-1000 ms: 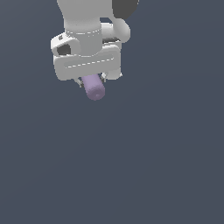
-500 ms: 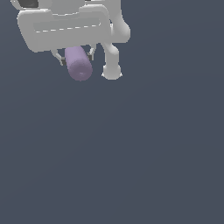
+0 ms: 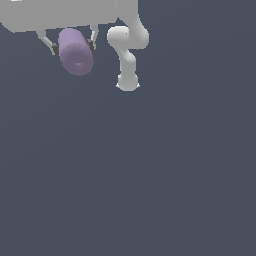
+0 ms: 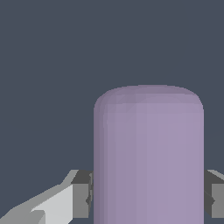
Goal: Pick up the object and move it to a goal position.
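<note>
You've got one lilac cylinder [image 3: 75, 51] here and one gripper [image 3: 73, 46] — the jaws are clamped on it from both sides, dark pads touching its flanks in the wrist view. It hangs high near the exterior view's top-left edge, the arm [image 3: 127, 55] just beside it, plain dark floor [image 3: 150, 175] open all around.

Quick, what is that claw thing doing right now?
Gripper: closed on the smooth pale purple cylinder, one finger pad on each side.
</note>
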